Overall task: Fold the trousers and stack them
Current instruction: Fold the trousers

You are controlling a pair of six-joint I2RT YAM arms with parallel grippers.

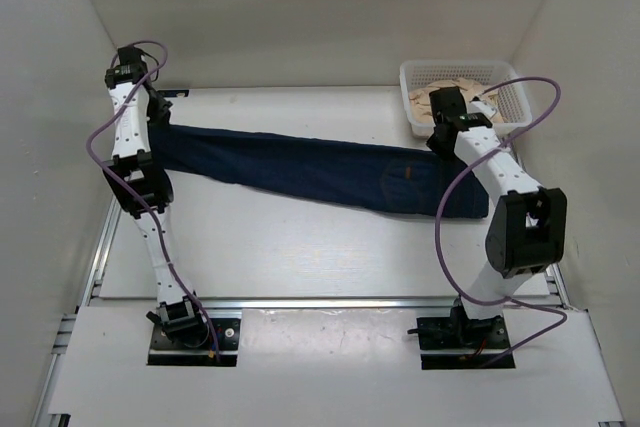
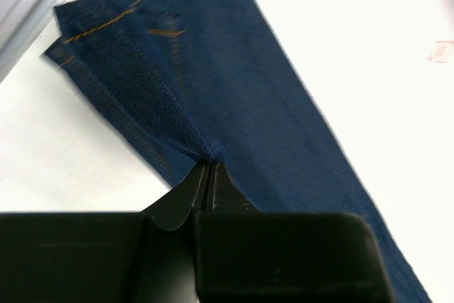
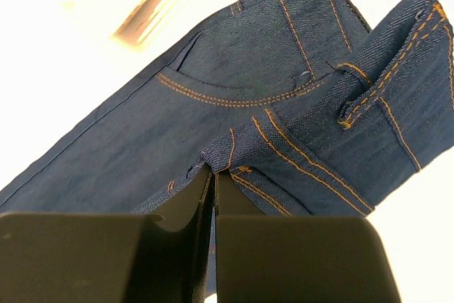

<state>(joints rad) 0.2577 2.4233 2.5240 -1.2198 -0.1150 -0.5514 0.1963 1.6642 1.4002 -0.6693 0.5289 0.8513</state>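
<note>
The trousers (image 1: 310, 169), dark navy jeans with orange stitching, lie stretched across the table from far left to right, folded lengthwise. My left gripper (image 1: 150, 119) is shut on the leg hem end; the left wrist view shows its tips (image 2: 208, 169) pinching a raised fold of denim (image 2: 234, 83). My right gripper (image 1: 440, 142) is shut on the waist end; the right wrist view shows its tips (image 3: 214, 173) pinching a fold of denim below the waistband, near a pocket (image 3: 234, 76).
A white basket (image 1: 512, 87) holding pale beige cloth stands at the back right, just behind my right arm. White walls close in the table on three sides. An aluminium rail (image 1: 300, 302) runs along the near edge.
</note>
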